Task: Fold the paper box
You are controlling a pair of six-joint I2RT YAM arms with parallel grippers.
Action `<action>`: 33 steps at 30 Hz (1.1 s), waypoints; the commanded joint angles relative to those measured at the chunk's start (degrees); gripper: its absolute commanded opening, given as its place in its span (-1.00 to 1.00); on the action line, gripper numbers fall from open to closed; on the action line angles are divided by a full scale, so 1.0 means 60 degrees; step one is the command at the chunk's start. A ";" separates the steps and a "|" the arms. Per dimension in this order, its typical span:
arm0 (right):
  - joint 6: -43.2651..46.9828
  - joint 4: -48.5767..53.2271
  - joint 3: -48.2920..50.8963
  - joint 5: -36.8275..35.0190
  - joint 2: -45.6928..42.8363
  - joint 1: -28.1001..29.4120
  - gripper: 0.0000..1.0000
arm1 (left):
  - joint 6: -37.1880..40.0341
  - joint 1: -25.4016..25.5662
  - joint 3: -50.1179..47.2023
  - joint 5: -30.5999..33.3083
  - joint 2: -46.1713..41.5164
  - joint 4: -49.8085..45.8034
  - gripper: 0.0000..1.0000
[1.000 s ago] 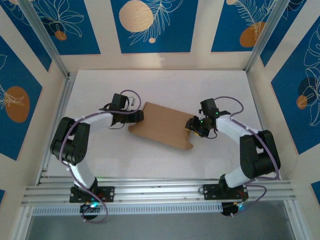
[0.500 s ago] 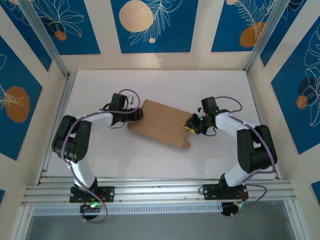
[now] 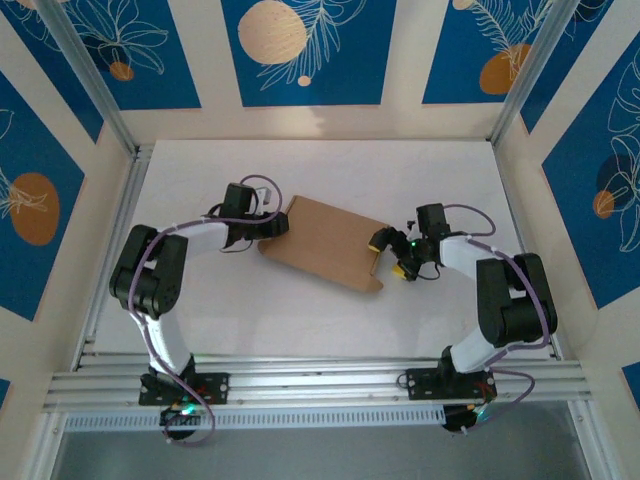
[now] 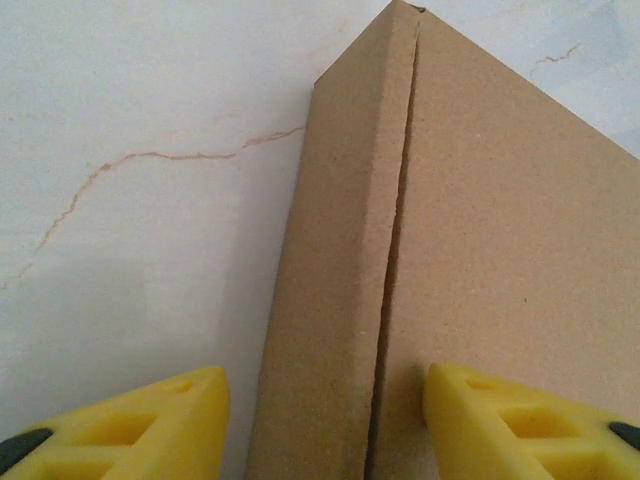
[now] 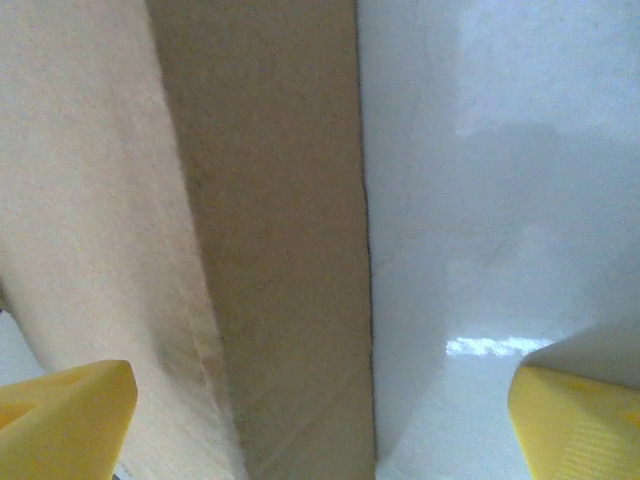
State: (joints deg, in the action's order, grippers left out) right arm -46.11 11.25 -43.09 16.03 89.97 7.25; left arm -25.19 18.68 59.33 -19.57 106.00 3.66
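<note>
We are looking down on the paper box point(image 3: 325, 243), lying flat and slanted near the middle of the white tabletop point(image 3: 300, 320), between the two arms. The left pincer point(image 3: 278, 228) is standing open at the box's left end. In its wrist view the yellow fingers point(image 4: 130, 425) are straddling the side wall, one over the tabletop, one over the top panel. The right pincer point(image 3: 389, 254) is gaping wide at the right end, gripping nothing, its fingers point(image 5: 60, 410) spread either side of that wall.
</note>
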 commanded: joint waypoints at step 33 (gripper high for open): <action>-0.0229 -0.1745 -0.0507 0.2137 0.0662 0.0232 0.98 | -0.0657 -0.1408 -0.0586 -0.1820 0.1215 -0.1356 -0.51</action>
State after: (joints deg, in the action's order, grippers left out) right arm -48.90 2.09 -45.28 26.55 94.30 8.99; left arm -28.36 11.86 59.61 -34.46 108.62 4.86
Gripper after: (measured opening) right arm 0.990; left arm 0.254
